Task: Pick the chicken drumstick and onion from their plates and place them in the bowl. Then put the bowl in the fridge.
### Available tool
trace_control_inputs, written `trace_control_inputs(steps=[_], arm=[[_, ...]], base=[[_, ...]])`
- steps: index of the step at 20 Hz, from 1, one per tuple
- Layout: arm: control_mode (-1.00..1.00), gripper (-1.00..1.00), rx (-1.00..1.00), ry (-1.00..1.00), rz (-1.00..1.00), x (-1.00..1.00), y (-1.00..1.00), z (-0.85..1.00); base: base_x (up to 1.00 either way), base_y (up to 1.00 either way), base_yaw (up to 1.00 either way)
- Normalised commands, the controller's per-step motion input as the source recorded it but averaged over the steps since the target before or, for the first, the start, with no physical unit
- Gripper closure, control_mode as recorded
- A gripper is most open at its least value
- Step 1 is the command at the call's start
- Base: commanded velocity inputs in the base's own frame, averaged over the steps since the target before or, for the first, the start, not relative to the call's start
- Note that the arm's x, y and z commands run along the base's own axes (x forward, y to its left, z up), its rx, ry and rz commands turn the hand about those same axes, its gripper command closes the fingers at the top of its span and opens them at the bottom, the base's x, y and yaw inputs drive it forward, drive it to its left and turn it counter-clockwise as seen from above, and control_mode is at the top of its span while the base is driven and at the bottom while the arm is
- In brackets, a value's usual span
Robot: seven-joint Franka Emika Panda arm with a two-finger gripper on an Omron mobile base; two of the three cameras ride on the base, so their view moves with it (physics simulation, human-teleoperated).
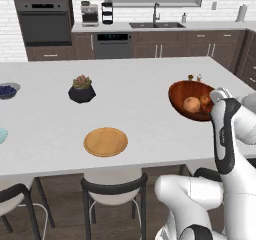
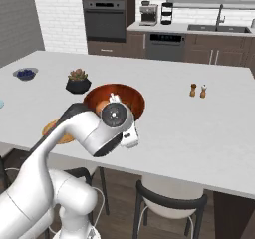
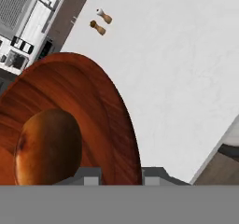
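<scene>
The reddish-brown bowl (image 1: 184,93) hangs tilted over the white island counter (image 1: 140,109) at its right side. Inside it lie the pale onion (image 1: 191,104) and the darker chicken drumstick (image 1: 205,101). My gripper (image 1: 218,96) is shut on the bowl's near rim; in the hand view the rim (image 3: 133,139) runs down between the fingertips (image 3: 92,176). An orange-brown lump (image 3: 46,148) sits in the bowl there; I cannot tell which food it is. The wooden plate (image 1: 105,141) and the light-blue plate (image 1: 1,134) are bare. The fridge is out of view.
A dark pot with a plant (image 1: 82,89) and a small grey bowl of blueberries (image 1: 7,90) stand on the left of the island. Salt and pepper shakers (image 1: 195,77) stand behind the bowl. Stools (image 1: 114,194) sit under the front edge.
</scene>
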Motion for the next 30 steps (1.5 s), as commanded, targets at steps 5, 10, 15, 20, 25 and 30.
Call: trace_control_inputs(steps=[5, 10, 15, 20, 25, 30], arm=[[1.0, 1.0, -0.05, 0.04, -0.29, -0.1, 0.0, 0.3], [1.0, 1.0, 0.0, 0.0, 0.0, 0.0, 0.0, 0.0], [1.0, 1.0, 0.0, 0.0, 0.0, 0.0, 0.0, 0.0], [1.0, 1.0, 0.0, 0.0, 0.0, 0.0, 0.0, 0.0], [1.0, 1.0, 0.0, 0.0, 0.0, 0.0, 0.0, 0.0], [1.0, 1.0, 0.0, 0.0, 0.0, 0.0, 0.0, 0.0]], base=[[-0.15, -0.04, -0.17], [-0.67, -0.69, -0.24], [-0.75, -0.93, -0.17], [-0.28, -0.87, -0.39], [0.09, -0.2, -0.87], [0.0, 0.0, -1.0]])
